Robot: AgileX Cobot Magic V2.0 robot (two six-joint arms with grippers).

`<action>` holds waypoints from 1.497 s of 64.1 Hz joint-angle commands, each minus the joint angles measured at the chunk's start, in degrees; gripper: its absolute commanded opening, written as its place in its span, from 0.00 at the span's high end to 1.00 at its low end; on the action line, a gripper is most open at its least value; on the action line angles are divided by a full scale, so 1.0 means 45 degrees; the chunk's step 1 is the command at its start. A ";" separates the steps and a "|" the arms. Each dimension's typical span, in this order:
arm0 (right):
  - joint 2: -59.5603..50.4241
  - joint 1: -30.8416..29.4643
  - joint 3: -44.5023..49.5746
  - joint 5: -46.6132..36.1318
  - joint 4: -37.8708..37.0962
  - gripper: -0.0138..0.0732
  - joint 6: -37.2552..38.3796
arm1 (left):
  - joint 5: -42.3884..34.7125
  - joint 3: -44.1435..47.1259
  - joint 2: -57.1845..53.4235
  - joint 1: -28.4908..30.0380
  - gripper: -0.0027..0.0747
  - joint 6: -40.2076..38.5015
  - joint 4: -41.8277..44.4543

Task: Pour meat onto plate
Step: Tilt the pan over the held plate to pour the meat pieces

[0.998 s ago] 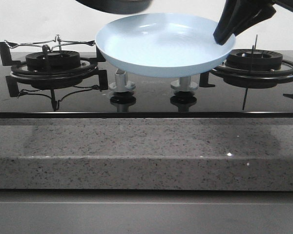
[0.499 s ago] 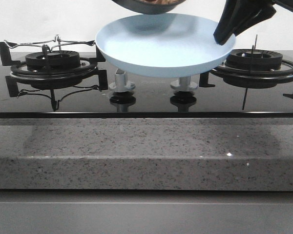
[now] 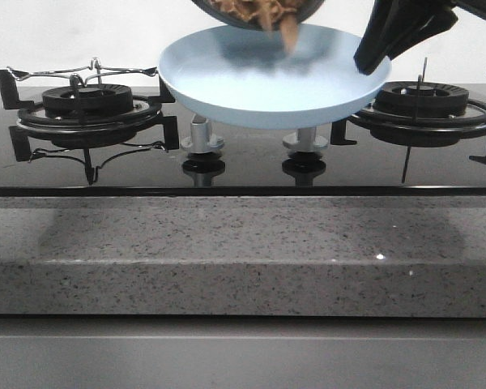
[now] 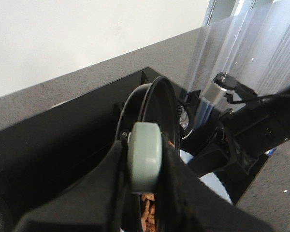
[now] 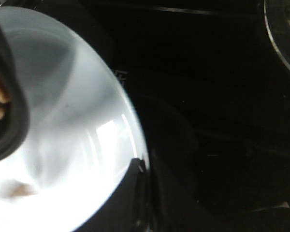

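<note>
Pan (image 3: 255, 10), top centre, tipped over plate (image 3: 251, 81); meat (image 3: 287, 31) spilling. Left gripper (image 4: 144, 166) clamps the pan handle; right gripper (image 3: 373, 58) pinches the plate rim. Risk: fast tipping throws pieces past the far rim.

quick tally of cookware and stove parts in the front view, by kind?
Plates: 1, pale blue plate, held at its rim by the right gripper
Pans: 1, black pan tipped above the plate, meat spilling out
Burners: 2, left burner and right burner
Knobs: 2, left knob and right knob
Total: 6
</note>
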 commanded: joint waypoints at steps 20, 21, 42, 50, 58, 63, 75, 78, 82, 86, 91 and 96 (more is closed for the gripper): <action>-0.0470 0.0053 -0.0322 -0.0493 0.0406 0.90 -0.0106 | -0.2516 -0.0397 -0.0557 -0.1738 0.99 -0.0003 0.2552; -0.0470 0.0053 -0.0322 -0.0493 0.0406 0.90 -0.0106 | -0.2540 -0.0397 -0.0579 -0.1779 0.99 -0.0003 0.2624; -0.0470 0.0053 -0.0322 -0.0493 0.0406 0.90 -0.0106 | -0.2814 -0.0397 -0.1337 -0.3049 0.99 -0.0079 0.4625; -0.0470 0.0053 -0.0322 -0.0493 0.0406 0.90 -0.0106 | -0.2919 -0.0397 -0.1746 -0.3535 0.99 -0.0079 0.5258; -0.0470 0.0053 -0.0322 -0.0493 0.0406 0.90 -0.0106 | -0.2895 -0.0397 -0.1957 -0.3974 0.99 -0.0079 0.6285; -0.0470 0.0053 -0.0322 -0.0493 0.0406 0.90 -0.0106 | -0.2895 -0.0397 -0.1982 -0.4304 0.99 -0.0082 0.7008; -0.0470 0.0053 -0.0322 -0.0493 0.0406 0.90 -0.0106 | -0.2950 -0.0397 -0.1982 -0.4656 0.99 -0.0450 0.7265; -0.0470 0.0053 -0.0322 -0.0493 0.0406 0.90 -0.0106 | -0.2952 -0.0397 -0.1982 -0.4656 0.99 -0.0607 0.7265; -0.0470 0.0053 -0.0322 -0.0493 0.0406 0.90 -0.0106 | -0.3010 -0.0397 -0.1982 -0.4568 0.99 -0.0946 0.7265; -0.0470 0.0053 -0.0322 -0.0493 0.0406 0.90 -0.0106 | -0.3010 -0.0397 -0.2010 -0.4415 0.99 -0.1254 0.7220; -0.0470 0.0053 -0.0322 -0.0493 0.0406 0.90 -0.0106 | -0.2986 -0.0397 -0.2036 -0.4092 0.99 -0.1636 0.7058; -0.0470 0.0053 -0.0322 -0.0493 0.0406 0.90 -0.0106 | -0.2986 -0.0397 -0.2090 -0.3534 0.99 -0.2183 0.6603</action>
